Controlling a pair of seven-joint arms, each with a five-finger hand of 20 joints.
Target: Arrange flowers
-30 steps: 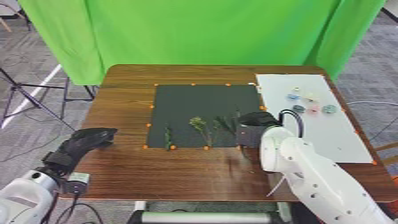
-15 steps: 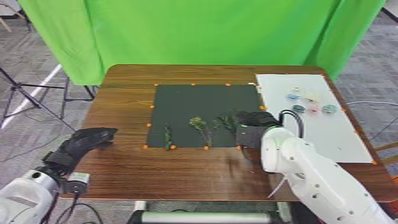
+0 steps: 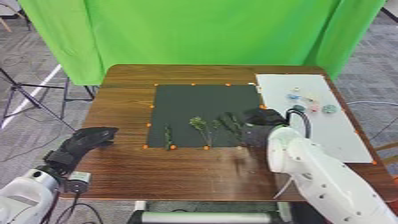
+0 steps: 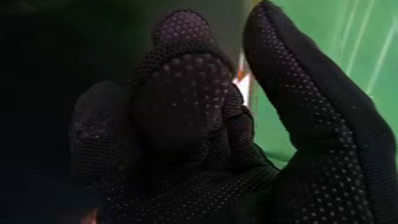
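Observation:
In the head view, my right hand (image 3: 265,119) is over the right edge of the black mat (image 3: 191,102), just right of a leafy green stem (image 3: 233,125). A bushier stem (image 3: 202,127) lies mid-mat and a thin one (image 3: 168,135) toward its left side. Small blue (image 3: 293,96), yellow (image 3: 309,98), pink (image 3: 313,108) and green (image 3: 330,108) flower heads sit on the white board (image 3: 342,142). Seen from the right wrist, my right hand (image 4: 182,95) has relaxed fingers and holds nothing visible. My left hand (image 3: 89,139), relaxed and empty, is at the table's left side.
Orange markers line the mat's edges on the brown table (image 3: 200,175). A green curtain (image 3: 209,35) hangs behind the table. A black cable loops beside my right wrist, over the white board.
My right hand has shifted slightly right, away from the right-hand stem, uncovering more of it. That stem's upper part has settled from a more upright line. The left hand has kept still.

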